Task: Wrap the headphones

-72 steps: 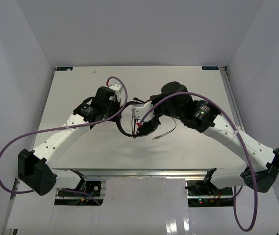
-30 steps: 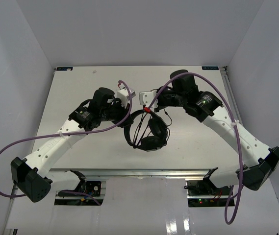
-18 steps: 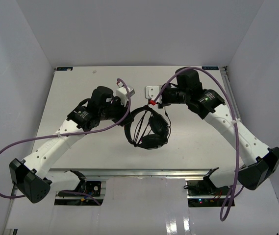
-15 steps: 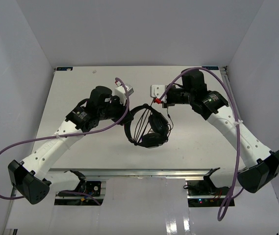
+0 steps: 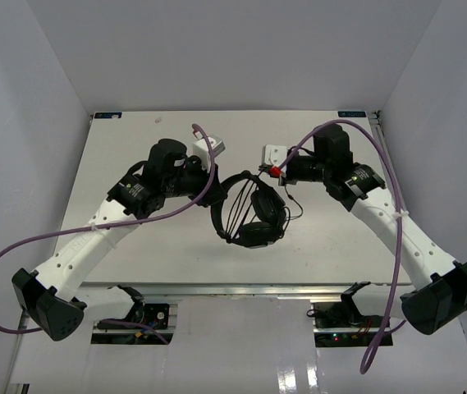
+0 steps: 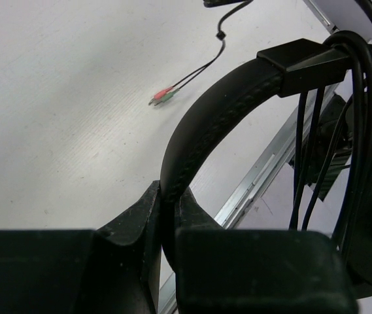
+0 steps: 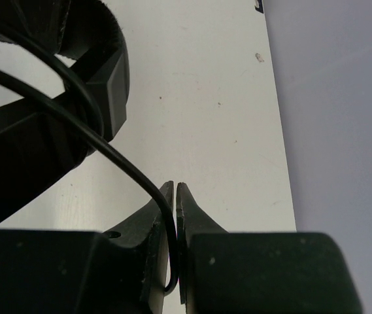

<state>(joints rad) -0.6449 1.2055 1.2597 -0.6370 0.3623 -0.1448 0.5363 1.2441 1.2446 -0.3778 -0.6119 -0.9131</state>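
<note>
In the top view, I see the black headphones (image 5: 254,215) between my two arms, over the middle of the matte white worktop (image 5: 135,139), with the round earcups toward me. On my left wrist view, the left end effector (image 6: 167,196) is clamped on the stitched, padded headband (image 6: 218,108). The pale pink-and-green plug (image 6: 161,96) hangs over the worktop. On my right wrist view, the right end effector (image 7: 174,196) is pinched tight on the thin, smooth cord (image 7: 101,149).

On the headphones (image 5: 258,234), the headband (image 6: 218,118) is matt black with a fine pebbled grain, like leatherette. The cord (image 7: 87,131) is smooth, faintly shiny black. The fingers (image 6: 130,226) of the left gripper (image 6: 168,193) look like matt black plastic (dusty, lightly scuffed). The table (image 6: 61,98) is matt white and finely speckled, and its edge rail (image 6: 254,183) is bare brushed metal.
</note>
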